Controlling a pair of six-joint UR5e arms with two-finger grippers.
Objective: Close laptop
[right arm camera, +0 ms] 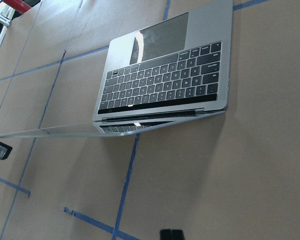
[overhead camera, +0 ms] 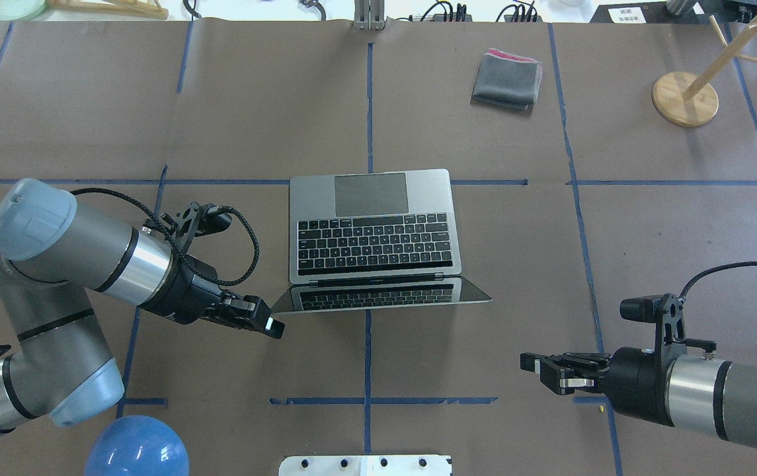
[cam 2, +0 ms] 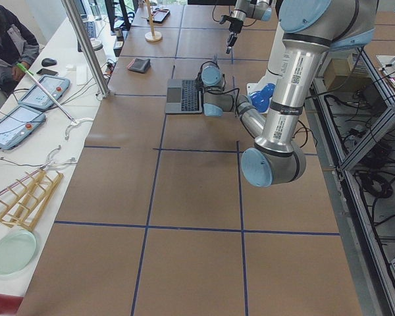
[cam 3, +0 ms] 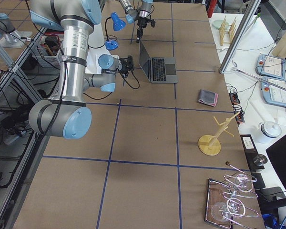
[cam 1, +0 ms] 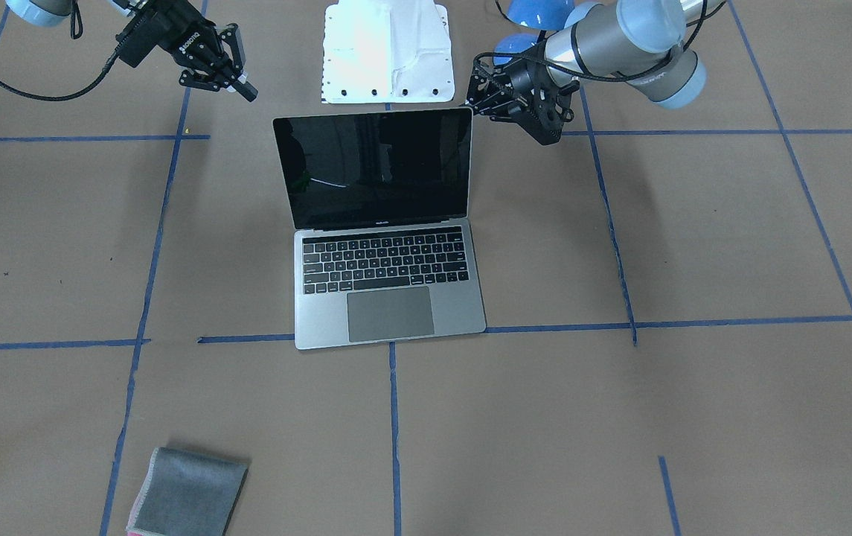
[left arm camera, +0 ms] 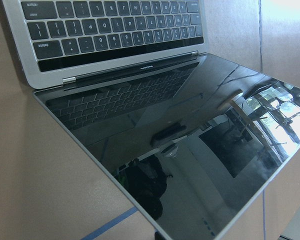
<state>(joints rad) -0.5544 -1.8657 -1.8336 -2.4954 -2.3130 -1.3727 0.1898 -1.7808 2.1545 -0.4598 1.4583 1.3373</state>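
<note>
The space-grey laptop (cam 1: 388, 298) stands open in the middle of the table, its black screen tilted back towards the robot. It also shows in the overhead view (overhead camera: 375, 231). My left gripper (overhead camera: 270, 324) is shut and empty, right beside the lid's top corner on the robot's left; I cannot tell whether it touches. In the front-facing view that gripper (cam 1: 479, 95) sits at the screen's upper right corner. My right gripper (overhead camera: 531, 370) is shut and empty, well clear of the lid on the robot's right. The left wrist view is filled by the screen (left arm camera: 190, 165).
A small grey folded cloth (overhead camera: 507, 79) lies on the far side of the table. A wooden stand (overhead camera: 684, 98) is at the far right. A white plate (cam 1: 387, 52) and a blue ball (overhead camera: 137, 449) sit by the robot's base.
</note>
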